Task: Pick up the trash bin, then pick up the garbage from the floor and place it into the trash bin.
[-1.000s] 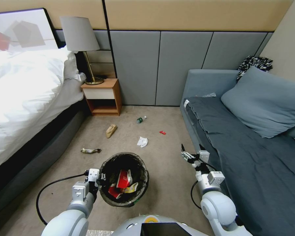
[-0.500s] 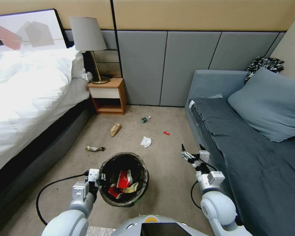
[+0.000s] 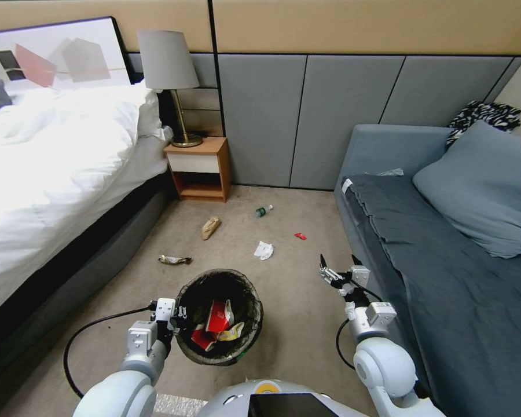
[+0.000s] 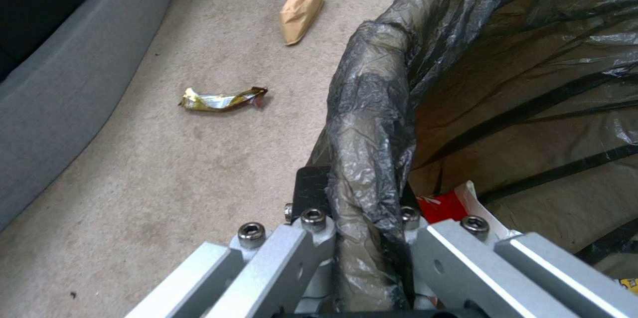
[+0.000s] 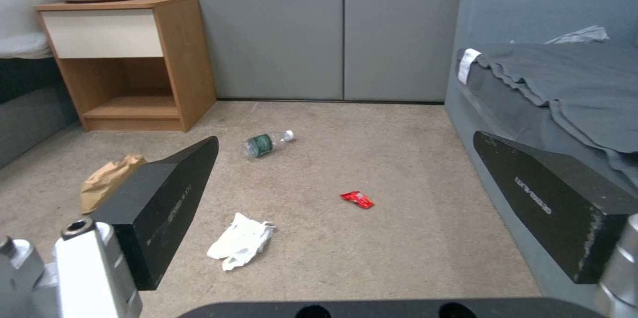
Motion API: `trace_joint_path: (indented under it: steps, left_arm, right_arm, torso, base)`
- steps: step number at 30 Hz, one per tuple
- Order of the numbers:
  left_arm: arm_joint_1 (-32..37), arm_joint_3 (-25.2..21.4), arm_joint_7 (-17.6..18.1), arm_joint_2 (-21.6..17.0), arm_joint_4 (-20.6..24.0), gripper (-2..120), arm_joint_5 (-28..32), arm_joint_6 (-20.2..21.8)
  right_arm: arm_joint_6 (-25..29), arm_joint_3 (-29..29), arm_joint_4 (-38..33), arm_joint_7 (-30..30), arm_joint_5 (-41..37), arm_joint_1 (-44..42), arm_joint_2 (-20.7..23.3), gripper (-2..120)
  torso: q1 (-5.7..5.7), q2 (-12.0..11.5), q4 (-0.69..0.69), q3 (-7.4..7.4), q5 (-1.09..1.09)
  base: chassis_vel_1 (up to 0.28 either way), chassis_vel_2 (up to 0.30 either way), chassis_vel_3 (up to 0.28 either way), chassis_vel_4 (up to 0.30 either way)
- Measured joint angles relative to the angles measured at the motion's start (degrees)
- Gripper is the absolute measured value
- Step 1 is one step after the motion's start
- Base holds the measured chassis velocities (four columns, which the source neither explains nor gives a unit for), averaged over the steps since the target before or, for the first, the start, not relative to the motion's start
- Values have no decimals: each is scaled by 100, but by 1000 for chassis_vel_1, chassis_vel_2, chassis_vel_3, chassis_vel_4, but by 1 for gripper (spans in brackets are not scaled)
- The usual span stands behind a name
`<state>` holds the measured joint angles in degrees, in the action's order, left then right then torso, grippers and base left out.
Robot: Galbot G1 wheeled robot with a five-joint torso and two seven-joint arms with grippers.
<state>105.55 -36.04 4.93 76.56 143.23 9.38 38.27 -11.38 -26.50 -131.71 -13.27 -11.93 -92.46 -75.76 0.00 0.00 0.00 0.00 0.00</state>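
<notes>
The trash bin (image 3: 250,301), lined with a dark bag, hangs just in front of my base with red-and-white and yellow wrappers inside. My left gripper (image 3: 176,315) is shut on its rim (image 4: 372,123), one finger on each side of the bag. Garbage lies on the carpet beyond: a white paper wad (image 3: 264,250), a red wrapper (image 3: 300,236), a green-labelled bottle (image 3: 264,211), a tan paper scrap (image 3: 211,227) and a gold wrapper (image 3: 175,260). My right gripper (image 3: 337,267) hovers open beside the sofa, facing the wad (image 5: 240,240) and red wrapper (image 5: 357,199).
A bed (image 3: 52,174) runs along the left, a grey sofa (image 3: 446,249) along the right. A wooden nightstand (image 3: 200,171) with a lamp stands at the back wall. The carpet strip between bed and sofa is the open floor.
The whole picture has shifted to the right, so the camera has turned left. Both arms and the held bin keep their places relative to my body.
</notes>
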Motion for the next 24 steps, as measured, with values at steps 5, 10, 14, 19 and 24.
trace_joint_path:
  steps: [5, 10, 14, 19, 24]
  left_arm:
    - [4, 0, 0, -2, 0, 1, 0, 0]
    - [7, 1, 0, -13, 0, 1, 0, 0]
    - [8, 2, 0, -16, 0, 1, -5, -23]
    - [11, 2, 4, -12, 0, 1, -33, -82]
    - [18, 3, 6, -11, 0, 1, -36, -108]
  right_arm:
    - [-3, 19, 6, -12, 1, 12, -4, 100]
    - [-17, 29, 11, -25, 3, 29, -5, 100]
    - [-32, 33, 27, -58, 3, 58, -4, 100]
    - [-55, 34, 41, -104, 0, 67, -4, 100]
    - [-55, 44, 54, -123, -1, 51, -24, 100]
  torso:
    - [0, 0, 0, 0, 0]
    - [0, 0, 0, 0, 0]
    - [0, 0, 0, 0, 0]
    - [0, 0, 0, 0, 0]
    - [-1, 0, 0, 0, 0]
  base:
    - [0, 0, 0, 0]
    - [0, 0, 0, 0]
    - [0, 0, 0, 0]
    - [0, 0, 0, 0]
    - [0, 0, 0, 0]
